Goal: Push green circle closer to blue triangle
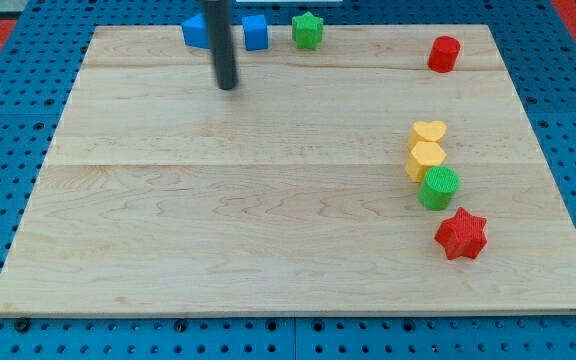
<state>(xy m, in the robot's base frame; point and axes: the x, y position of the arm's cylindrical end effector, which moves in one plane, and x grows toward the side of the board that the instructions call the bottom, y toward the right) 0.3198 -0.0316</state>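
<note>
The green circle (438,188) sits at the view's right, touching a yellow hexagon block (424,160) above it. A blue block (197,31), probably the blue triangle, lies at the view's top left, partly hidden behind my rod. A blue cube (256,32) sits just right of it. My tip (228,84) moves across the board just below the blue blocks, far to the left of the green circle.
A green star (308,30) sits at the top beside the blue cube. A red cylinder (444,54) is at the top right. A yellow heart (429,132) tops the yellow hexagon. A red star (461,234) lies below the green circle. The wooden board (268,230) carries them all.
</note>
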